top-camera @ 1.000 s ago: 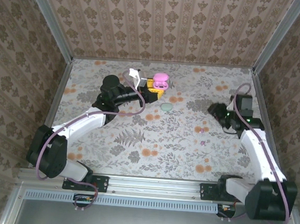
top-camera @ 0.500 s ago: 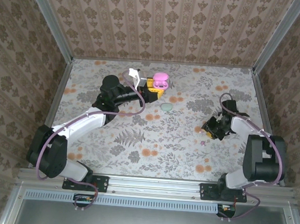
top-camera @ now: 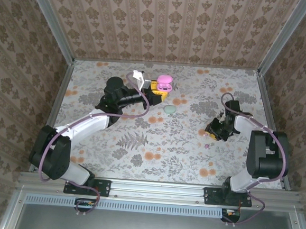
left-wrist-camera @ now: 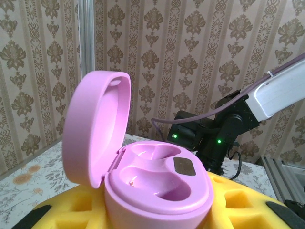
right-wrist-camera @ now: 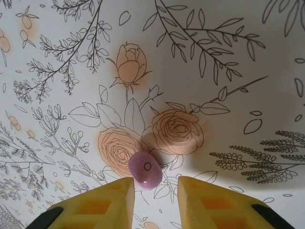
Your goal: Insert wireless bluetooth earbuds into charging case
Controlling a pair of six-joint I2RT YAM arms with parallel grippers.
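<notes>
The pink charging case (left-wrist-camera: 157,188) stands upright with its lid (left-wrist-camera: 95,129) swung open, and both wells look empty. My left gripper (left-wrist-camera: 159,212) is shut on the case, a yellow finger on each side. From above, the case (top-camera: 164,83) is at the back middle of the table, held by the left gripper (top-camera: 157,91). A purple earbud (right-wrist-camera: 145,169) lies on the table, touching the tip of my right gripper's left finger (right-wrist-camera: 119,195). The right gripper (right-wrist-camera: 156,181) is low over the table with its jaws narrowly apart and a gap to the right finger. From above, the right gripper (top-camera: 214,131) is right of centre.
A pale green oval object (top-camera: 169,109) lies on the floral table (top-camera: 156,141) in front of the case. A small purple speck (top-camera: 207,146) sits just near of the right gripper. Patterned walls close in the table at the back and both sides.
The right arm has folded in and lowered its gripper leftward to the table beside the earbud, and its jaws have narrowed. The left arm and the case have stayed put.
</notes>
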